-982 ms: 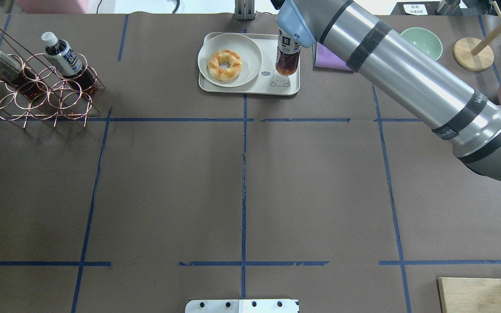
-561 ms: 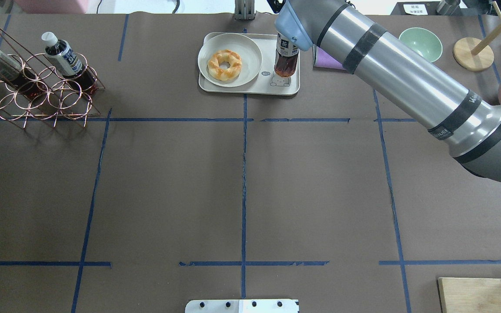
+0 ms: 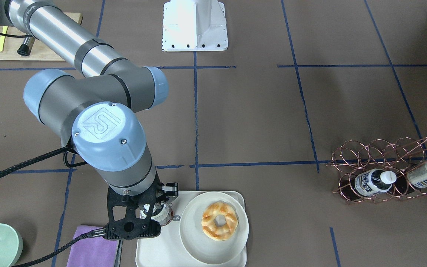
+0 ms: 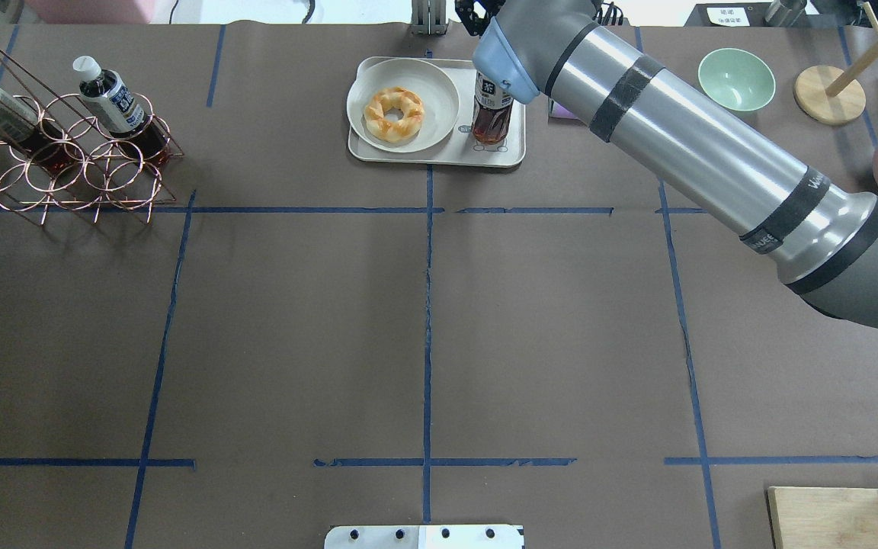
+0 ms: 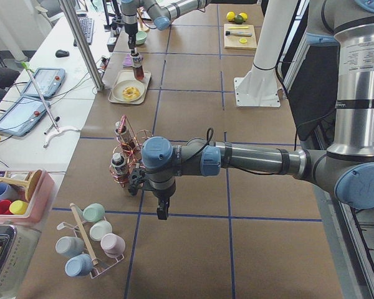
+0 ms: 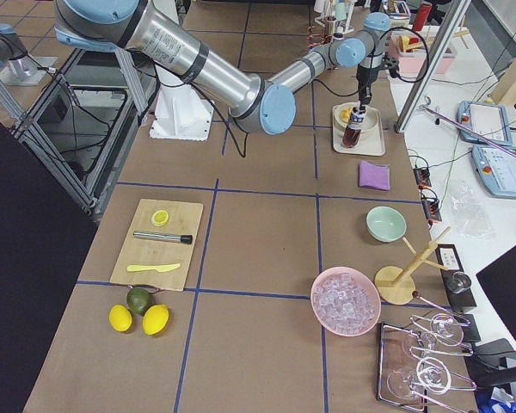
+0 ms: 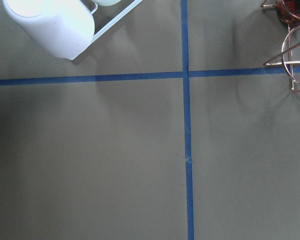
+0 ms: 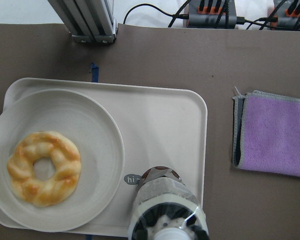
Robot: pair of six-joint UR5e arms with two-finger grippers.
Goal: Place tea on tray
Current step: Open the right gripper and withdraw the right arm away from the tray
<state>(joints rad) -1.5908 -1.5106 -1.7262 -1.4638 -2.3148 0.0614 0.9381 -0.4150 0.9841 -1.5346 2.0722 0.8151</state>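
The right arm [image 4: 698,152] reaches to the middle of the table's [image 4: 424,343] far edge. The right gripper [image 3: 158,214] points straight down, its jaws closed on the top of the tea [image 4: 490,122]. The tea is upright on the tray [image 4: 439,156] beside the doughnut plate [image 4: 443,88]. The left gripper [image 5: 163,212] hangs near the left end; its jaws cannot be judged.

A broad table covered in matt brown paper [image 4: 294,343] fills the scene, marked into a grid by strips of blue tape [image 4: 427,305]. Along its far edge runs a white worktop [image 5: 12,149] carrying grey handheld tablets [image 5: 42,82]. A silver aluminium post [image 5: 82,43] rises there. Light is even and soft, perhaps from overhead; shadows are faint.
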